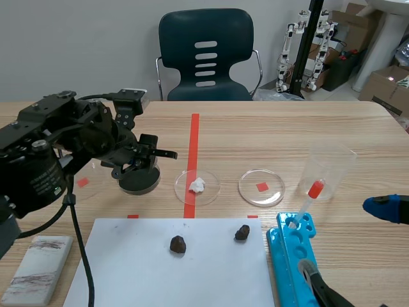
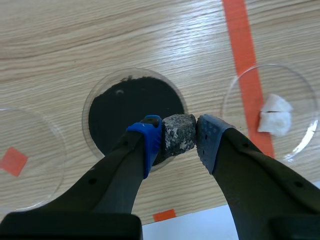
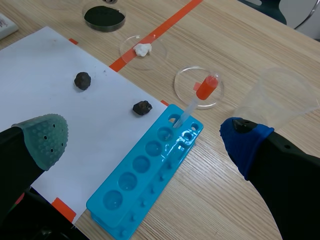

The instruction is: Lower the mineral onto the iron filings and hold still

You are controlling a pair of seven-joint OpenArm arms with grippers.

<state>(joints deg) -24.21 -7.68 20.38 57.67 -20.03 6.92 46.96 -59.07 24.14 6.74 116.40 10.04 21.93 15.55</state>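
My left gripper [image 2: 178, 136] is shut on a grey-brown speckled mineral [image 2: 178, 133], held just above the near rim of a petri dish of black iron filings [image 2: 129, 110]. In the scene view the left gripper [image 1: 142, 166] hangs over that dish [image 1: 140, 181] at the table's left. My right gripper [image 3: 145, 135] stands open over the blue rack with nothing between its fingers; in the scene view its blue fingertip [image 1: 385, 207] shows at the right edge and its other finger at the bottom by the rack.
Two dark stones [image 1: 177, 244] [image 1: 242, 232] lie on a white sheet [image 1: 147, 268]. A dish with a white lump [image 1: 197, 186], another dish [image 1: 261, 187], a clear cup [image 1: 327, 171], a blue rack [image 1: 293, 256] with an orange-bulbed dropper [image 1: 309, 197], and a stone slab [image 1: 35, 268] stand around.
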